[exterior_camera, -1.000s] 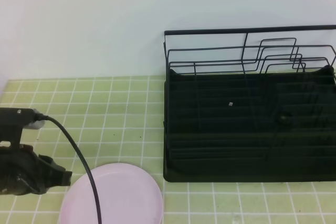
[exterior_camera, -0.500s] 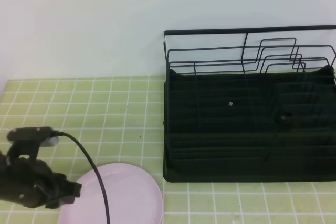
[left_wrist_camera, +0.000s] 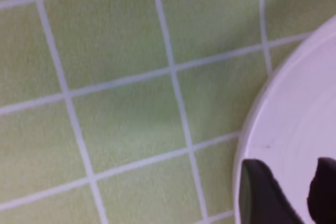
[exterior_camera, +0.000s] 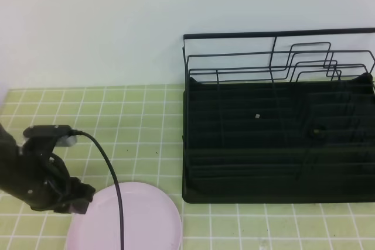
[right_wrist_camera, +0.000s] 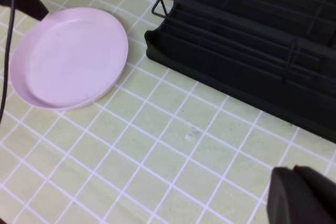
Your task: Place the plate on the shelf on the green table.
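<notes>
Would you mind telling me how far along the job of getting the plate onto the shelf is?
Nothing is finished: the plate lies flat on the green table, beside the shelf, which holds no plate. In hand: the left end effector is at the plate's rim, one finger over the plate, nothing gripped. The right end effector is shut, away from the plate. Gripping, lifting and placing remain.

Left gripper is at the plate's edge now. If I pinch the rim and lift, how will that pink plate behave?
The plate looks rigid and smooth, so it should hold its shape but may slip between the fingers. Its rim is shallow and it lies flat on the green table, leaving little to get under; pushed, it will probably slide rather than tip. Held by one edge near the left gripper, it may droop.
</notes>
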`<state>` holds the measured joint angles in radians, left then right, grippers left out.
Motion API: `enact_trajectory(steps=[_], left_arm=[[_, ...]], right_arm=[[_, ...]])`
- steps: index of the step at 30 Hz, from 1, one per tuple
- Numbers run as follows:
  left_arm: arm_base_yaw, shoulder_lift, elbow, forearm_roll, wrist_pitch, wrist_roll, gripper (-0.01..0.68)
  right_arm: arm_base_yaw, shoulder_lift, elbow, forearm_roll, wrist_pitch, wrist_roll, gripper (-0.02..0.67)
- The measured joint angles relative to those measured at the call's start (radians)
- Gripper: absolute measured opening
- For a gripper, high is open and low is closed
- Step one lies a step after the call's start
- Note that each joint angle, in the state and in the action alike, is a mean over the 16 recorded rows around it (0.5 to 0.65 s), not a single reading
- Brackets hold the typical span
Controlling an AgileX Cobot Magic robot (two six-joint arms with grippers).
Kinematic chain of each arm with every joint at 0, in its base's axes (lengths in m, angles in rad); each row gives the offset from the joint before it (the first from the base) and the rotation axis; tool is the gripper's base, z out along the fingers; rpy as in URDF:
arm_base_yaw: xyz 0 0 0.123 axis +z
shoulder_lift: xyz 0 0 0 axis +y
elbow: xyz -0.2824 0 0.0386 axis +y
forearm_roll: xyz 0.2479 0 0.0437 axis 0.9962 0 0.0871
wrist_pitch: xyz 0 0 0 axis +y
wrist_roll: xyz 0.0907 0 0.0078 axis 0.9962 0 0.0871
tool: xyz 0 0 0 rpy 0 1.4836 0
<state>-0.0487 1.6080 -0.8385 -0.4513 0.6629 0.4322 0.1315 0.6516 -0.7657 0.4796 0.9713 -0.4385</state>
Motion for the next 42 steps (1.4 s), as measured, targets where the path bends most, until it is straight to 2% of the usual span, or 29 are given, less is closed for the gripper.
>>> enact_trajectory(steps=[7, 15, 22, 29, 34, 42], left_arm=[[0.0, 0.012, -0.048, 0.068, 0.048, -0.046, 0.214], [0.0, 0.049, -0.081, 0.112, 0.079, -0.091, 0.269], [0.0, 0.098, -0.102, 0.099, 0.096, -0.108, 0.315], [0.0, 0.141, -0.11, 0.063, 0.1, -0.107, 0.324], [0.0, 0.161, -0.11, 0.039, 0.098, -0.098, 0.297], [0.0, 0.176, -0.111, 0.035, 0.103, -0.079, 0.154]], right_arm=[[0.0, 0.0, 0.0, -0.001, 0.028, 0.0, -0.003], [0.0, 0.0, 0.0, -0.002, 0.061, 0.0, -0.003], [0.0, 0.0, 0.0, -0.004, 0.08, 0.0, -0.003], [0.0, 0.0, 0.0, -0.001, 0.09, -0.001, -0.003], [0.0, 0.0, 0.0, 0.0, 0.09, -0.001, -0.003], [0.0, 0.0, 0.0, 0.0, 0.084, 0.0, -0.003]])
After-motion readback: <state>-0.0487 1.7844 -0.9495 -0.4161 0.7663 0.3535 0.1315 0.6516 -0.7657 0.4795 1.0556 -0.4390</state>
